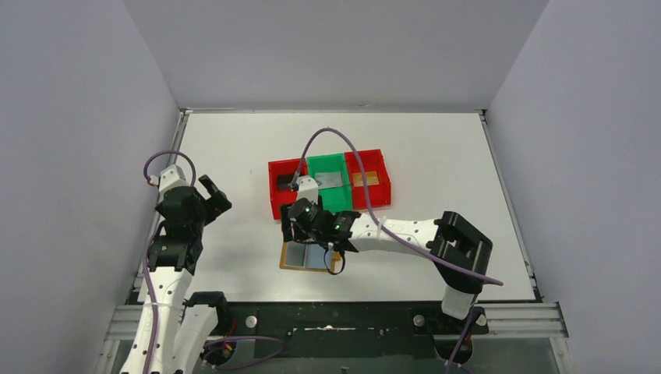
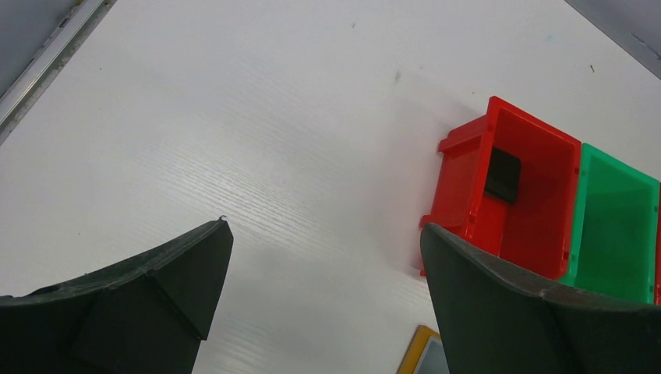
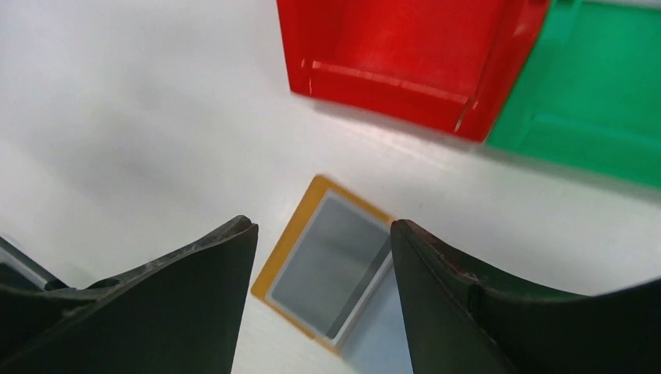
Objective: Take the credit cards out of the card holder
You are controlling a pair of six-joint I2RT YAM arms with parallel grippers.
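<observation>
Right gripper: fingers are held apart and nothing is grasped; it is poised low over the card holder, and contact cannot be told.
Card holder: it is laid open and flat on the table, near the front edge and just in front of the left red bin. A tan-orange border is seen framing pale blue-grey sleeves.
Black card: it is seen inside the left red bin, against the bin's wall.
Silver-grey card: it is seen lying in the green bin.
Orange-brown card: it is seen lying in the right red bin.
Bins: the three are set side by side in a row at mid-table, with the green one between the red ones.
Left gripper: fingers are spread wide and nothing is held; it is raised over the table, well to the left of the bins.
</observation>
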